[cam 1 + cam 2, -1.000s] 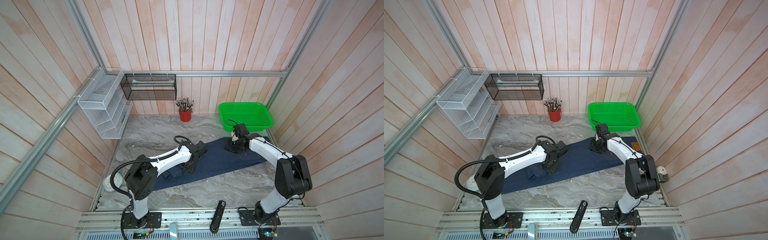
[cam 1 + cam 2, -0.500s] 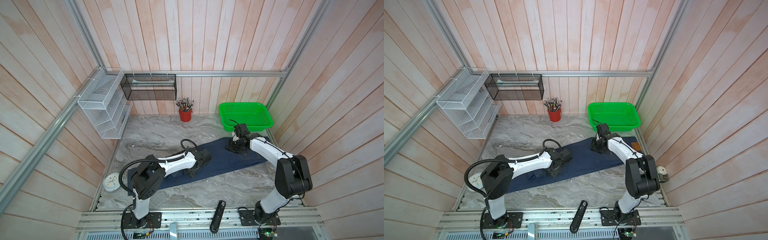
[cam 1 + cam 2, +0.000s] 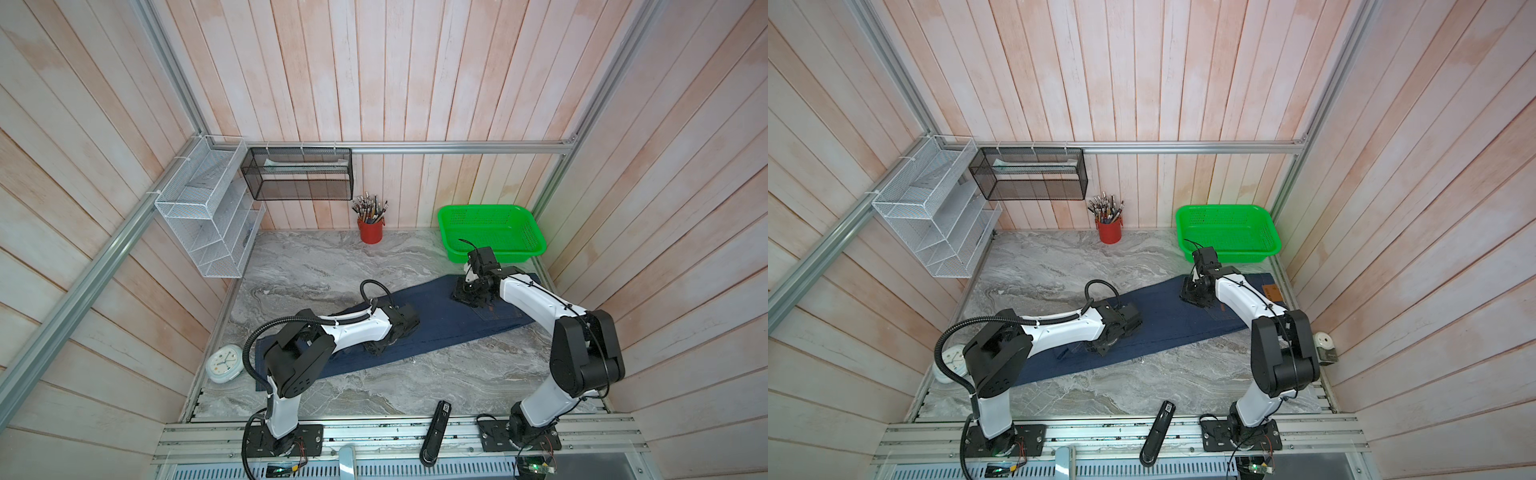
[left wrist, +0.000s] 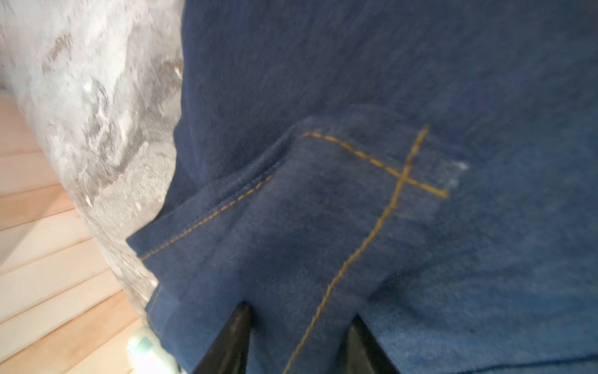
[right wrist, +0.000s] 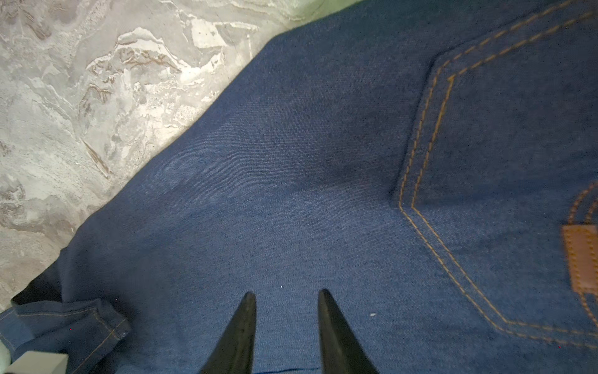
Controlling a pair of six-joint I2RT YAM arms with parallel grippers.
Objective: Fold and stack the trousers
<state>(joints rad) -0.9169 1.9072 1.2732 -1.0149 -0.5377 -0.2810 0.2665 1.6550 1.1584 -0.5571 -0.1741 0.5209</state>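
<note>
The trousers, dark blue denim, lie as one long strip slanting from near left to far right. The tan waist patch is at the far right end. My left gripper is down on the middle of the strip by its near edge. Its tips are dug into the denim, with a tan seam between them. My right gripper hovers over the denim beside the back pocket, its jaws part open with nothing between the tips.
A green basket stands just behind the right gripper. A red cup of pens is at the back wall. A white clock lies at the table's left edge and a black handset at the front rail. Wire racks hang on the left.
My left gripper has come down onto the trousers, and its jaws have narrowed onto the denim. The right arm has stayed put.
</note>
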